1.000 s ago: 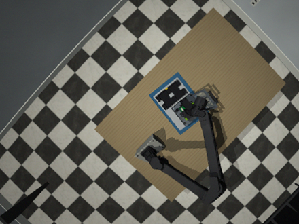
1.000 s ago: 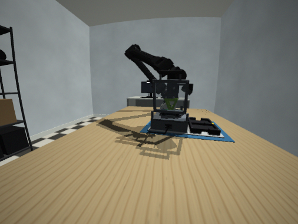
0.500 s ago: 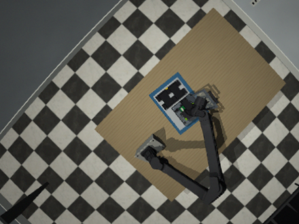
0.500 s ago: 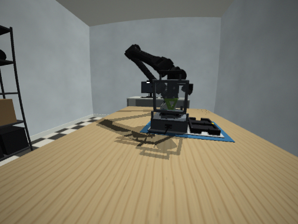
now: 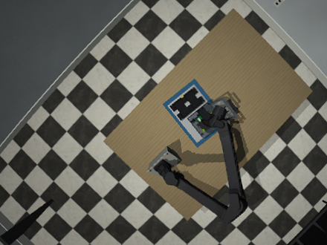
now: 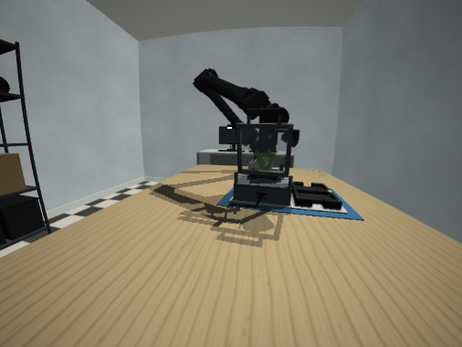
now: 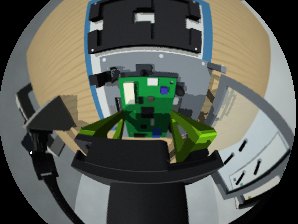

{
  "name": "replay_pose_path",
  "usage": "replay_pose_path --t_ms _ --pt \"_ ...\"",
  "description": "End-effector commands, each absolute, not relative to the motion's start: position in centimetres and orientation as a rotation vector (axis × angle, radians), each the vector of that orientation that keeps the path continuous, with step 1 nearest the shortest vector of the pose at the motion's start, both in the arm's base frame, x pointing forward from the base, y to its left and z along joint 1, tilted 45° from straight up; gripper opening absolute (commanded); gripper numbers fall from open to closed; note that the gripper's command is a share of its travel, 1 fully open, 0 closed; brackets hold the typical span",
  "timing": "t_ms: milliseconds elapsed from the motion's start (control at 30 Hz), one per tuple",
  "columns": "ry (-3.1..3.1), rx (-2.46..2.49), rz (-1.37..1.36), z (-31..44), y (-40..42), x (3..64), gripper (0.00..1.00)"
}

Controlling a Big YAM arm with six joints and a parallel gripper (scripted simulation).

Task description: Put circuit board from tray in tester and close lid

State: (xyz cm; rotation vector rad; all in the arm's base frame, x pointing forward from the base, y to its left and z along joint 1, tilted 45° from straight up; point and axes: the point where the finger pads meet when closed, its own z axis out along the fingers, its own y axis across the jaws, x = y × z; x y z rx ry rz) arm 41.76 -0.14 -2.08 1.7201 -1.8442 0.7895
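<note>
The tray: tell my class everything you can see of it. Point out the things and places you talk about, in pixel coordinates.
The tray [image 5: 194, 96] [image 6: 315, 200] [image 7: 125, 39] is a low, matte black, rectangular block, plastic by its look. A pale opening shows at its middle, with notches cut into its outer sides, and a small yellow spot marks one edge. It lies flat, with no board visible in it, on the white area of the blue-bordered mat [image 5: 179, 127] [image 6: 352, 215] [image 7: 208, 30], beside the tester [image 6: 246, 194] [image 7: 131, 63]. The gripper is away from it.
</note>
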Motion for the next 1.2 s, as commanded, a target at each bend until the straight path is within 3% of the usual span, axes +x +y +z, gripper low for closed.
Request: replay_pose_path --t_ms 0,1167 --pt "-1.873 1.724 0.815 -1.31 -0.14 43.10 0.72" --pt "-1.863 1.720 0.804 -1.90 -0.55 42.65 0.72"
